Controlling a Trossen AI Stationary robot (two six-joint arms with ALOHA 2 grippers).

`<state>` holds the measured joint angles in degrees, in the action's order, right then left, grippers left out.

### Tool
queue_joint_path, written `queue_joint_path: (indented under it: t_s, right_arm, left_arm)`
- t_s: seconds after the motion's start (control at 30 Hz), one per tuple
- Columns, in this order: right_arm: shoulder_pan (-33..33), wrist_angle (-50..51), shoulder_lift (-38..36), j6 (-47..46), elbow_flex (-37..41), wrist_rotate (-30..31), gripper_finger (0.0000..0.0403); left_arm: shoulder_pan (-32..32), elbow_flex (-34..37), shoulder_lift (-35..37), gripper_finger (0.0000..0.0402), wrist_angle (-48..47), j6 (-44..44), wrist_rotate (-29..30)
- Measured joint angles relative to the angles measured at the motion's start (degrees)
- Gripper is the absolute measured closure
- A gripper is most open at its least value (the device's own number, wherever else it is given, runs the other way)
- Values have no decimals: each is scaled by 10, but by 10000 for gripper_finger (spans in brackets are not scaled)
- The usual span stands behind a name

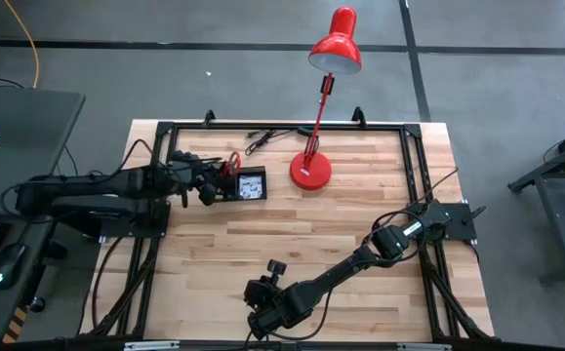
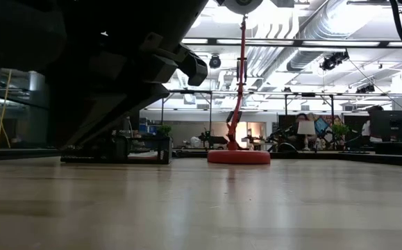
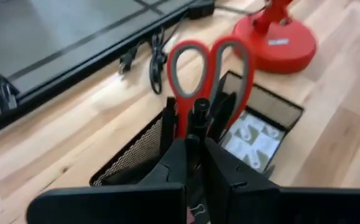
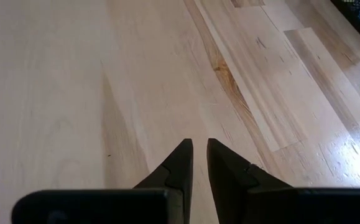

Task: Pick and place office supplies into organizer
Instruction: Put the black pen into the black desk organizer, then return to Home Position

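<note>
Fingers of the left gripper (image 3: 195, 163) stand pressed together directly over the taller cup section of the small black mesh desk organizer (image 3: 278, 107), with only a thin slit between the dark tips; whether they pinch the thin black pen (image 3: 199, 115) whose cap rises just past them cannot be told. The red-handled scissors (image 3: 209, 68) stand upright in that cup section, handle loops up, beside the pen. In the lower tray section lies the white-grey patterned square packet (image 3: 249, 138), flat on the bottom. From above, the organizer (image 1: 246, 184) sits on the light wooden table (image 1: 360, 224) near its far edge, just left of the round base of the red desk lamp (image 1: 311, 172), with the left gripper (image 1: 207, 185) reaching in from the left and hiding the cup end. A black cable (image 1: 262, 139) lies coiled beyond the organizer by the table's far frame. The right gripper (image 4: 199, 163) hangs low over bare wood near the front edge, well apart from the organizer, its two dark fingers (image 4: 175, 167) nearly together with a narrow gap and nothing between them
</note>
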<state>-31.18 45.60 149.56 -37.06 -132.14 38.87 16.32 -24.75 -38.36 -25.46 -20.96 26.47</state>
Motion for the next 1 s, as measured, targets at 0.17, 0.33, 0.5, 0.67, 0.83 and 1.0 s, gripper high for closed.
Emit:
queue_joint_path:
  t_s: [0.17, 0.33, 0.5, 0.67, 0.83, 1.0]
  right_arm:
    - [0, 0, 0, -2, 0, 0, 361]
    - [0, 0, 0, -2, 0, 0, 365]
    - [0, 0, 0, -2, 0, 0, 368]
    - [0, 0, 0, -4, 0, 0, 366]
    - [-1, 0, 0, -4, 0, 5, 370]
    - [-2, -2, 0, -14, 0, 33, 368]
  left_arm:
    - [21, 0, -61, 396, 0, 1, -16]
    - [24, -1, -123, 390, 17, -4, 6]
    - [25, -2, -163, 341, 57, -5, 13]
    - [25, -1, -169, 253, 63, -36, 37]
    - [24, 2, -140, 166, 53, -36, 43]
    - [22, 2, -71, 116, 54, -17, -11]
